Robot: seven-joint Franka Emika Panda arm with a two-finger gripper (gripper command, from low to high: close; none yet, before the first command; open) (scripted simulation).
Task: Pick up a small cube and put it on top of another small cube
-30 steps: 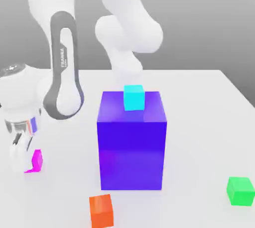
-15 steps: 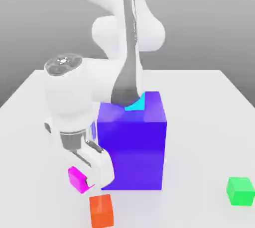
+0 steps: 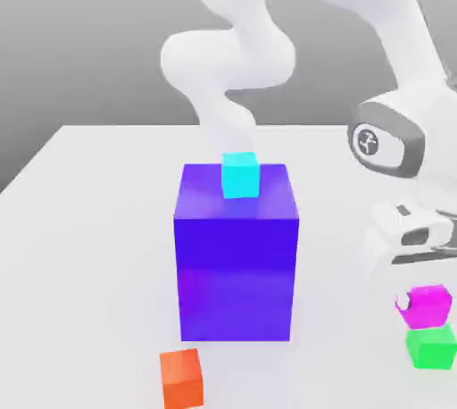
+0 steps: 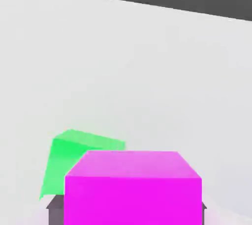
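One magenta cube point(image 3: 425, 304) is held clamped in the gripper point(image 3: 419, 296) above one green cube point(image 3: 431, 346); one blue block point(image 3: 236, 251), cyan cube point(image 3: 239, 174) and orange cube point(image 3: 182, 378) are seen from outside

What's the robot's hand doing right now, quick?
Gripper: shut on the magenta cube, carrying it just above the green cube.

In the hand view the magenta cube point(image 4: 133, 189) covers much of the green cube point(image 4: 74, 157) and runs off the picture's lower edge. In the exterior view the tool point(image 3: 418, 284) is blurred, its fingers indistinct, and the picture's edges cut off the arm point(image 3: 393, 14)
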